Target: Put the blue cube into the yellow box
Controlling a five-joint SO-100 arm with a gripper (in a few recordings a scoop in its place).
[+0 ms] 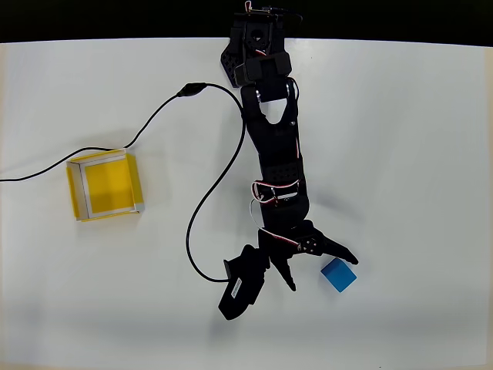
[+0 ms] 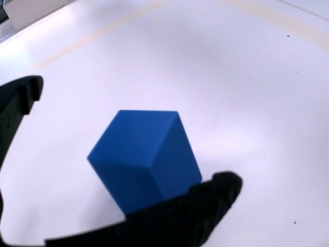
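The lower black finger (image 2: pixel 205 206) lies nearest the wrist camera, curving across the bottom of the picture, its rounded tip just in front of the blue cube (image 2: pixel 144 159). The cube sits on the white tabletop (image 2: pixel 247 77) between this finger and the other black finger at the left edge of the wrist view. It is turned so that one vertical edge faces the camera, with its top face and two side faces showing. Whether the lower finger touches the cube or only overlaps it in the picture, I cannot tell.

In the overhead view the black arm (image 1: pixel 277 154) reaches from the far edge of the tabletop (image 1: pixel 416 116) down towards the near side. Its pincer (image 1: pixel 322 274) stands spread wide, holding nothing, one finger pointing towards the lower right and the other pointing downward. The blue cube (image 1: pixel 339 274) rests on the tabletop just under the tip of the right-hand finger, towards the lower right of the picture.

The yellow box (image 1: pixel 106 185) stands well apart on the left side of the tabletop, open-topped, with pale rims and a bare yellow floor. A black cable (image 1: pixel 208 177) runs from the left edge past the box, loops across the tabletop and ends at the camera mount (image 1: pixel 243 285) by the pincer.
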